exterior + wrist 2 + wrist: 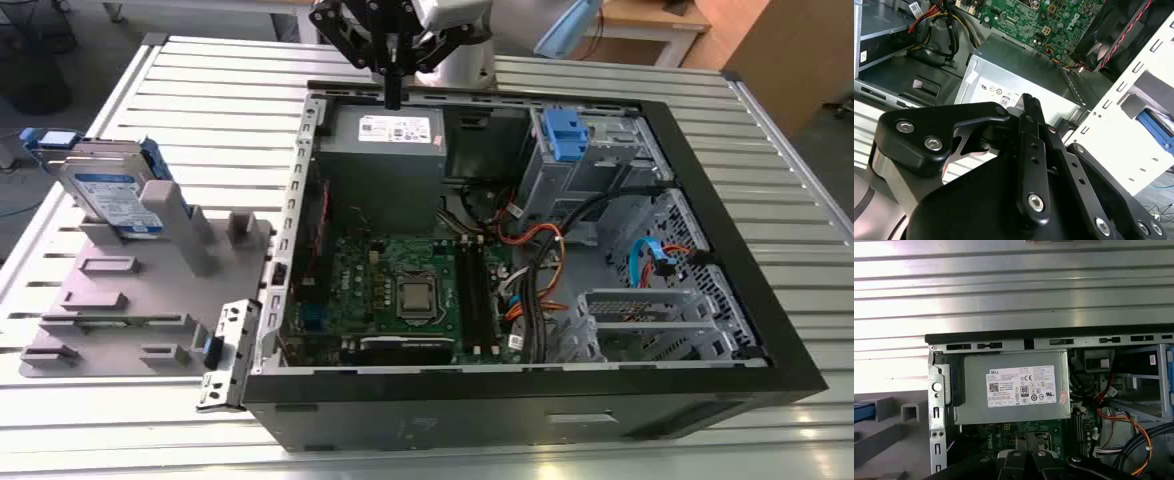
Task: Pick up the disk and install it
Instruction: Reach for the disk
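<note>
Hovering over the far wall of the open computer case (507, 400), the gripper (394, 98) points straight down, its black tip just above the grey power supply (384, 135). The jaws are pinched narrow, tips together, and nothing is between them. In the second wrist view the gripper (1031, 104) runs out as one dark bar toward the power supply (1019, 65), which has its white sticker facing up. In the first wrist view that same power supply (1011, 387) fills the far corner of the case, and the green motherboard (1019, 435) lies just nearer than it.

Over on the exterior view's left, well apart from the gripper, the disk (118, 195) stands on edge on a grey fixture (120, 300). It leans slightly, its white-and-blue label faces the near side, and a blue rail runs along its edge. A second silver slab (100, 155) stands just behind it. The fixture sits on the slatted metal table (200, 90), beside the case's left wall.

Inside the case, the motherboard (400, 285) covers the near-left floor. A blue bracket (567, 135) sits atop the metal drive cage at the far right, and orange and black cables (534, 245) snake between the two.
</note>
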`<act>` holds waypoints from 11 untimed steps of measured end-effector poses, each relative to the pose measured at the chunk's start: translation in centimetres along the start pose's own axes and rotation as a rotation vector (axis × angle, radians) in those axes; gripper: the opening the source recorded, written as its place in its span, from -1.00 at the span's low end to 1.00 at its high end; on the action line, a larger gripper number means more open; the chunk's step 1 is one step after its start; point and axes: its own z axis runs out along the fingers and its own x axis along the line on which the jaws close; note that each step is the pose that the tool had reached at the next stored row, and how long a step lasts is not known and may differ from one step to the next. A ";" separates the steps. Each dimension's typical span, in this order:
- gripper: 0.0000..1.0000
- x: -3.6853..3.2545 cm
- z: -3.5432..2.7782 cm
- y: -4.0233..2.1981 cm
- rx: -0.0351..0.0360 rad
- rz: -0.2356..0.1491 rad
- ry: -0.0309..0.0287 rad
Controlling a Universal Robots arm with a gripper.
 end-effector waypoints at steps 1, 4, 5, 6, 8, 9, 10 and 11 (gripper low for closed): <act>-0.79 0.00 0.00 0.00 0.0000 0.000 0.0000; -0.79 0.00 0.00 0.00 0.0000 0.000 0.0000; -0.79 0.02 0.00 0.00 0.0000 0.000 0.0000; -0.79 0.04 0.00 0.00 0.0000 0.000 0.0000; -0.79 0.09 0.00 -0.01 0.0000 0.000 -0.0001; -0.79 0.12 0.00 -0.01 0.0000 0.000 0.0000; -0.79 0.15 0.00 -0.01 -0.0001 0.000 -0.0001; -0.79 0.15 0.00 -0.01 0.0000 0.000 0.0000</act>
